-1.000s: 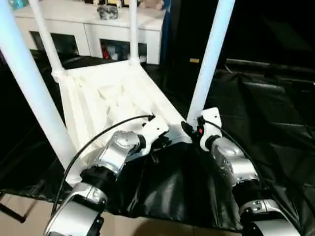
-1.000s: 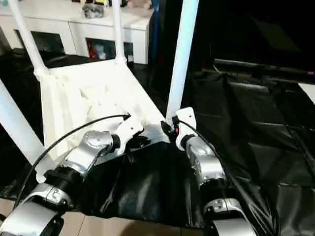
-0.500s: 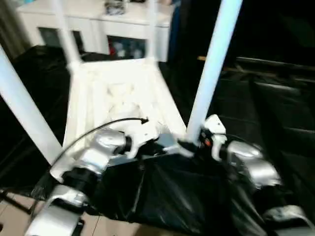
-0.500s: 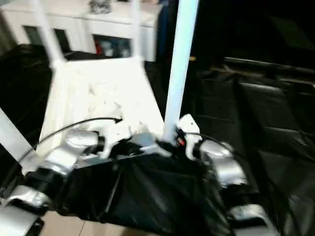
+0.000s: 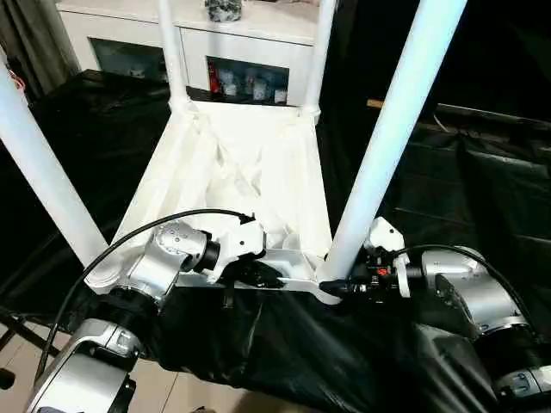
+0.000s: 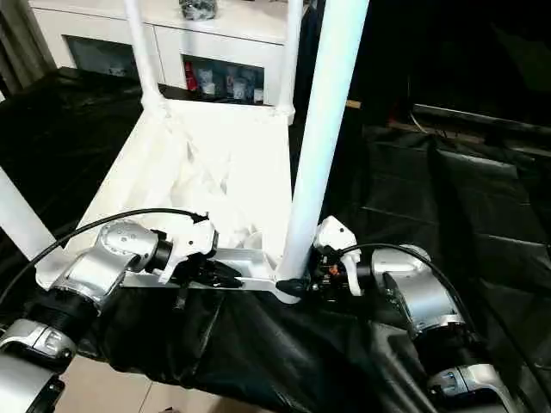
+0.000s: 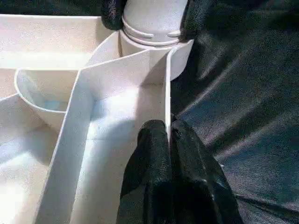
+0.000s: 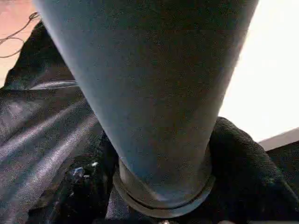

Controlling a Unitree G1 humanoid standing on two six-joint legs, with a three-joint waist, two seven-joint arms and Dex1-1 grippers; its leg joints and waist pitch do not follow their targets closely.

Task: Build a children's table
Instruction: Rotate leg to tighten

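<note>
Left gripper [image 7: 169, 140] clamps the inverted children's table [image 5: 232, 163] rim wall; right gripper [image 5: 337, 288] grasps the near-right leg [image 5: 387, 146] base

Work surface: a black glossy sheet [image 5: 482, 198] is covering the whole bench, creasing and catching highlights.
Front edge: the sheet is hanging over the near side in loose folds.
Floor: a pale tan floor [image 5: 185, 400] is showing beneath the overhang.
Back wall furniture: a white cabinet [image 5: 250, 52] is standing behind, glass doors showing small items inside (too small to identify).
Cabinet top: a dark, mottled object [image 5: 224, 9] is sitting there.
Far left: a grey curtain [image 5: 34, 39] is hanging.
Right background: lying in darkness.
</note>
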